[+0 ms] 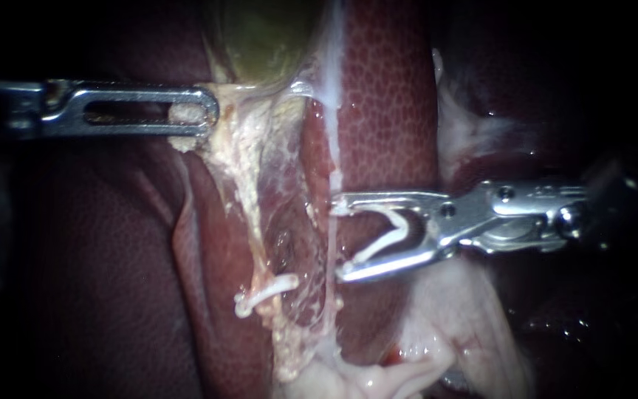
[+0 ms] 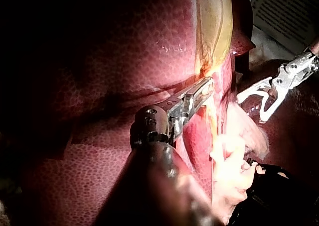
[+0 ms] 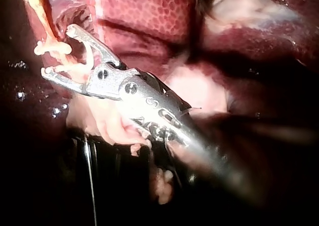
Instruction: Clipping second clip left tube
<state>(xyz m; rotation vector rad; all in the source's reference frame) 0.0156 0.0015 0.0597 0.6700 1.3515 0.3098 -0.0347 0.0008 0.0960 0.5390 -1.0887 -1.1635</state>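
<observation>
Right instrument [image 1: 340, 238], steel jaws wide, cradles an open white plastic clip [image 1: 389, 233], short of the pale stringy left tube [image 1: 249, 199]. Left instrument [image 1: 204, 111], slotted jaws, clamps that tube's top. Likely soft, slick, tear-prone; bite above the seated white clip [image 1: 263, 292].

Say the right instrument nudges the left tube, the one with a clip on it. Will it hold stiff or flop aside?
It would probably flop. The left tube is a thin, ragged strand, taut only because the left instrument grips tissue above it. It is likely slippery, since the surfaces around it glisten. It may be fragile, as its edges look frayed.
</observation>
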